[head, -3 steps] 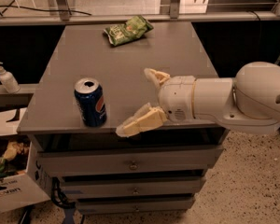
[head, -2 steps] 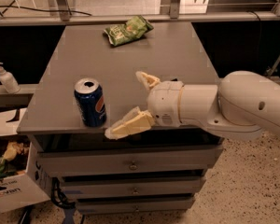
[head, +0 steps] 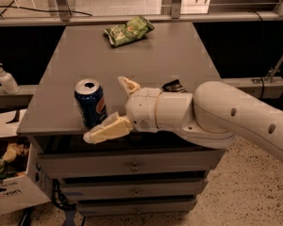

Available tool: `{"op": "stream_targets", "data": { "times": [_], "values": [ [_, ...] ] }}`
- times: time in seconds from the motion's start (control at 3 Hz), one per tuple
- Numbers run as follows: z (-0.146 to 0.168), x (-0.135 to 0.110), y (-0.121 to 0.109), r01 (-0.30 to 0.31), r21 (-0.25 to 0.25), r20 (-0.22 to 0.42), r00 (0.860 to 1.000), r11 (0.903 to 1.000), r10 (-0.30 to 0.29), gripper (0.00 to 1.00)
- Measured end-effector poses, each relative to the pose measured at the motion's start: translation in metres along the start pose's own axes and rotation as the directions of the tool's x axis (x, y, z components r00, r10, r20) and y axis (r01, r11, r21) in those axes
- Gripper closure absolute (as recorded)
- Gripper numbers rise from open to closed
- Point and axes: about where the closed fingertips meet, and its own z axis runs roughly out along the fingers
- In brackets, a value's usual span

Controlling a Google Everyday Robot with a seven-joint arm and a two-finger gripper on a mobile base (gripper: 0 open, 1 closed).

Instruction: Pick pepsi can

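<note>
The pepsi can [head: 90, 103] is dark blue with a round logo and a silver top. It stands upright near the front left edge of the grey table [head: 151, 55]. My gripper [head: 111, 109] reaches in from the right and is open. One cream finger [head: 107, 129] lies just in front of the can at the table edge. The other finger [head: 129, 85] is to the can's right and a little behind it. The can stands at the mouth of the open fingers, not gripped.
A green crisp bag [head: 128, 30] lies at the back of the table. A flat black wrapper [head: 174, 85] shows just behind my arm. A soap dispenser [head: 6, 79] stands on a ledge at left. A cardboard box [head: 12, 173] sits on the floor at lower left. Drawers are below the tabletop.
My gripper has moved left toward the can, and its open fingers now reach the can's right side.
</note>
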Motion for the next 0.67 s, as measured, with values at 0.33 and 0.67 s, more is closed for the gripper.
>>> {"op": "stream_targets", "data": {
  "times": [0.33, 0.67],
  "values": [
    [0.02, -0.008, 0.007, -0.006, -0.006, 0.033, 0.999, 1.0, 0.006, 0.0],
    [0.038, -0.012, 0.014, -0.016, -0.014, 0.055, 0.998, 0.9998, 0.017, 0.0]
  ]
}}
